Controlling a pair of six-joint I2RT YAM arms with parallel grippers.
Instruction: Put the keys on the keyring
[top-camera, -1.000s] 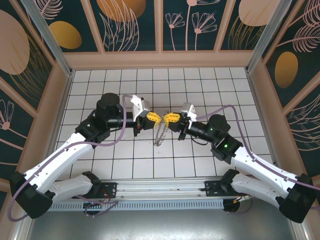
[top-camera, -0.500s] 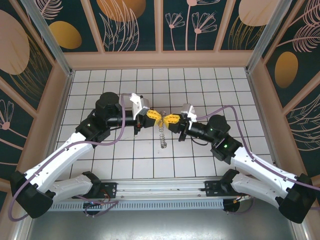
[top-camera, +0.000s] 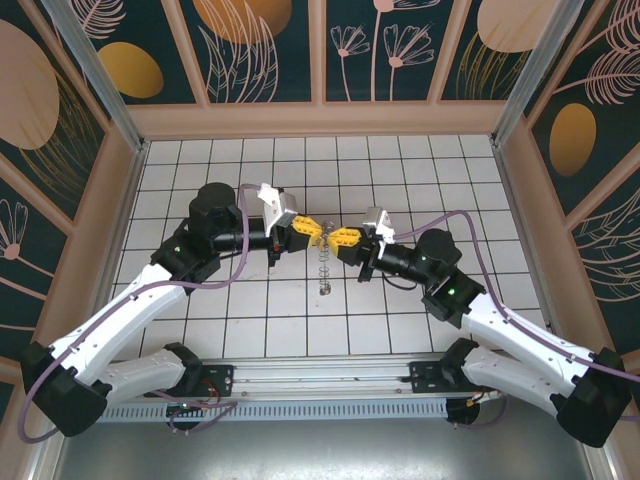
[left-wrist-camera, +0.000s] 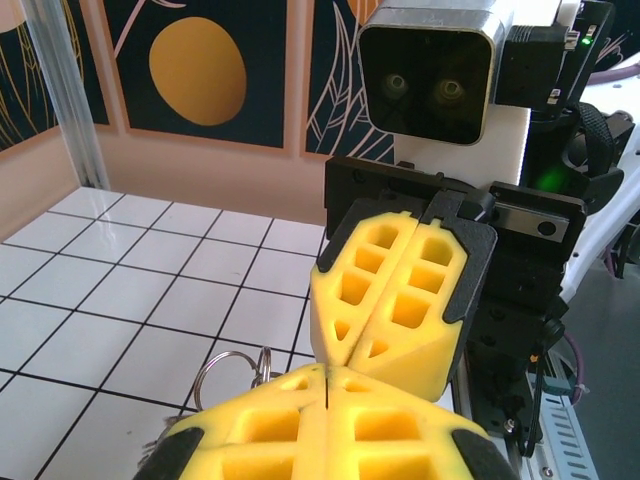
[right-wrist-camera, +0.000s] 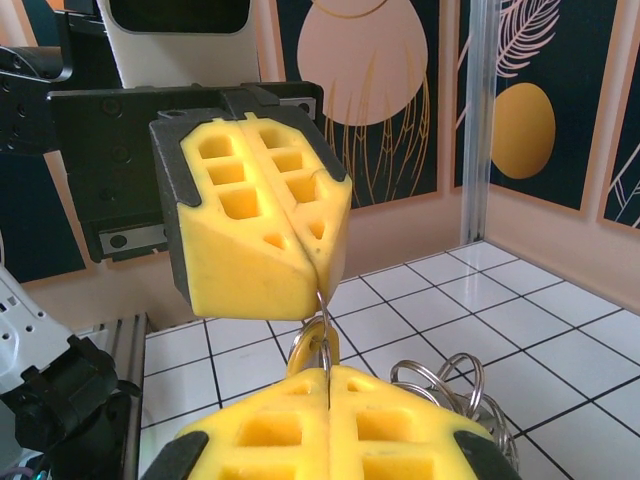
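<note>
Both arms meet nose to nose over the middle of the table (top-camera: 400, 170), a touch nearer the near edge than the far one. The left gripper (top-camera: 308, 233) has its yellow pads pressed together, and the right wrist view shows a thin wire of the keyring (top-camera: 322, 268) running up into that seam. The right gripper (top-camera: 340, 238) is clamped tight too, with the brass-tan key (right-wrist-camera: 308, 352) poking out of its tip. The two tips are almost touching, with the key in the sliver between them. The keyring hangs edge-on below the pinch and looks clear of the tiles, though I can't tell that for certain from above. There's plenty of open tile toward the far edge and both far corners. The side walls (top-camera: 118, 200) stand well off, and the forearms cross the near corners. The key's blade is buried in the pads, so I can't tell whether it is threaded on. Steel loops (right-wrist-camera: 445, 385) dangle just beside it, cut off by the right gripper's own fingers (right-wrist-camera: 260, 435).
</note>
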